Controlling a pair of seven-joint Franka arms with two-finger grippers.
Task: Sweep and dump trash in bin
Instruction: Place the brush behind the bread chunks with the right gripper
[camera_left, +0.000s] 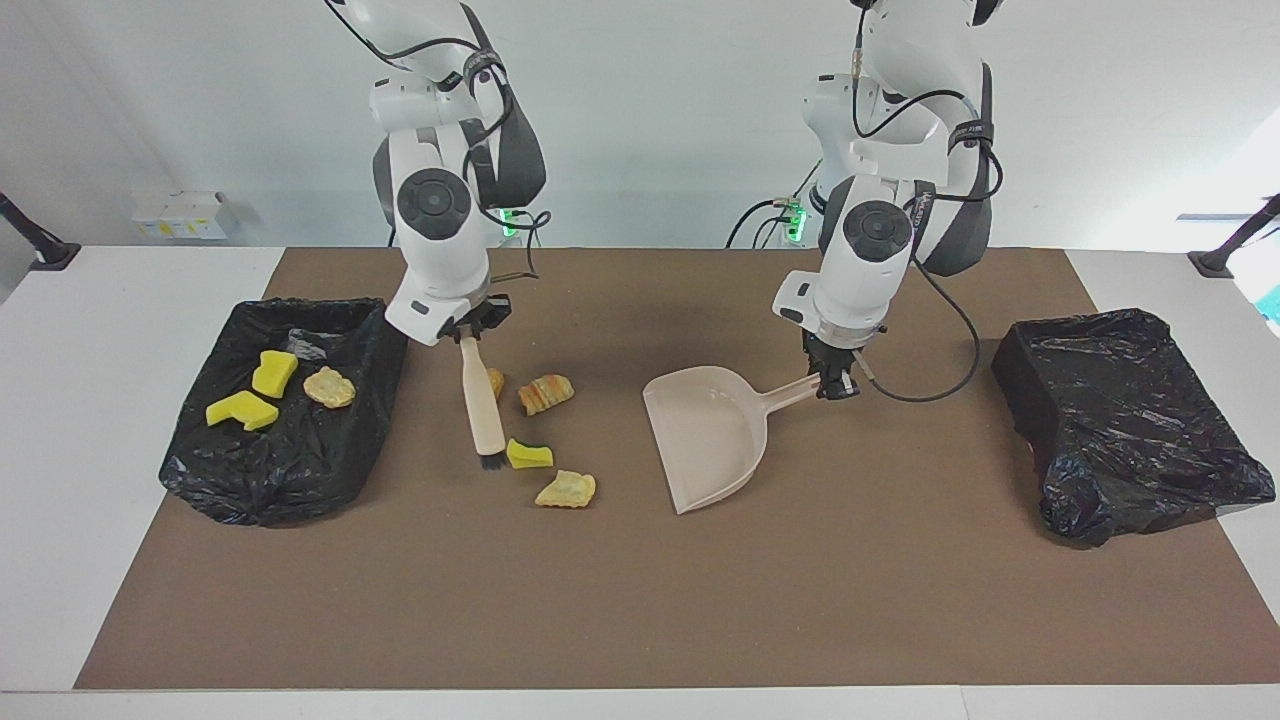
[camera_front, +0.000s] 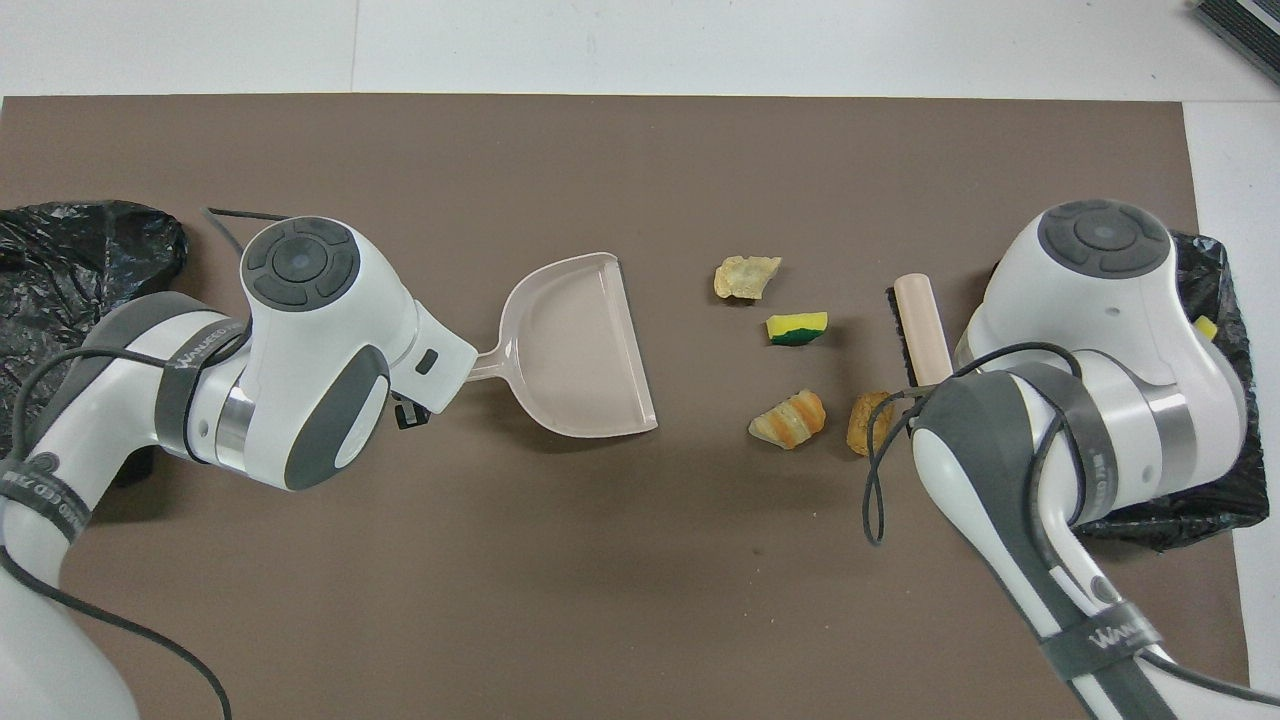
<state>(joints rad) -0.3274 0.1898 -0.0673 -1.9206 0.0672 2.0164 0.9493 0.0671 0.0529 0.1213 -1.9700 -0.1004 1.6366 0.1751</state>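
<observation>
White walls back a brown-matted surface (camera_left: 640, 600). Four light, soft, crumbly trash scraps (camera_left: 545, 440) lie beside the dustpan (camera_left: 705, 440), better swept than pinched. Left tool (camera_left: 833, 383) is clamped on the dustpan handle, right tool (camera_left: 470, 330) on the brush (camera_left: 482, 410). One bin (camera_left: 290, 420) holds three scraps; the second bin (camera_left: 1120, 430) shows none.
</observation>
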